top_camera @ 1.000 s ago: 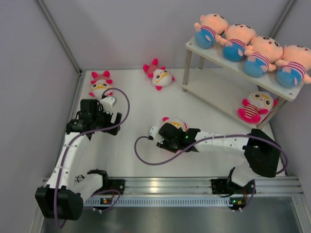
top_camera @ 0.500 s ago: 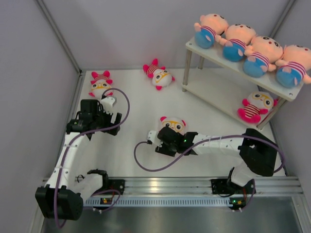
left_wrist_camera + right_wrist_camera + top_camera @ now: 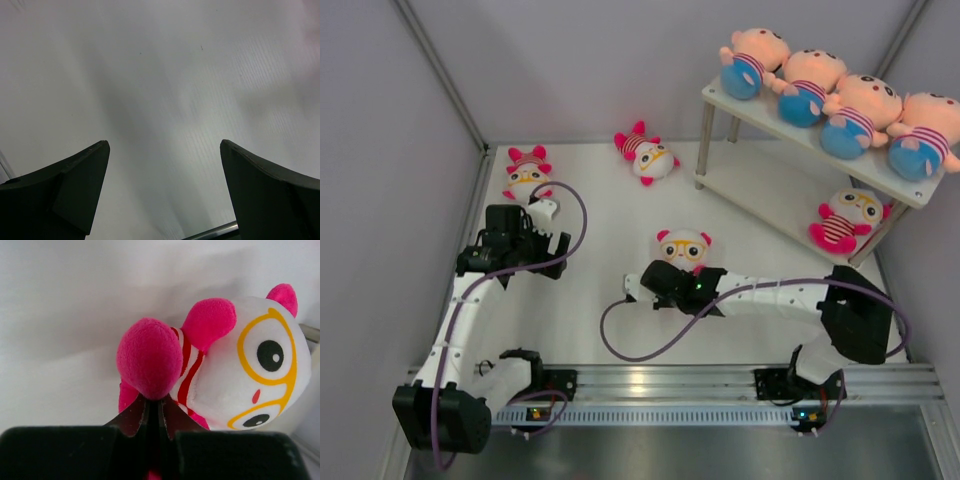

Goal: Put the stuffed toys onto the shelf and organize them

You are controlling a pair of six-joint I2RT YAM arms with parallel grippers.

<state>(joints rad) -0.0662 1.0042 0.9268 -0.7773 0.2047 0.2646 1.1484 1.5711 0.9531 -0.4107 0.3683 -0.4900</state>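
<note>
While pinched by one round pink limb, the held toy [image 3: 684, 246], hot pink with a white face and yellow-ringed eyes, sat at the centre of the top view, just above the right gripper [image 3: 680, 268]. In the right wrist view the held toy [image 3: 225, 360] filled the middle and right of the frame. The right gripper [image 3: 154, 410] had its fingers [image 3: 131, 417] pressed nearly together on the base of that limb, and the striped body and head leaned away to the right.

A second pink toy [image 3: 528, 170] lay at the upper left, near the left gripper [image 3: 544, 209]. That gripper's dark fingers [image 3: 75, 185] were spread wide over the bare white table [image 3: 165, 90]. A third pink toy [image 3: 647, 155] lay at the upper centre.

At the upper right stood the shelf [image 3: 760, 190]. A fourth pink toy [image 3: 847, 218] sat on its lower board, and four peach toys [image 3: 860, 110] lay side by side on its top board.
</note>
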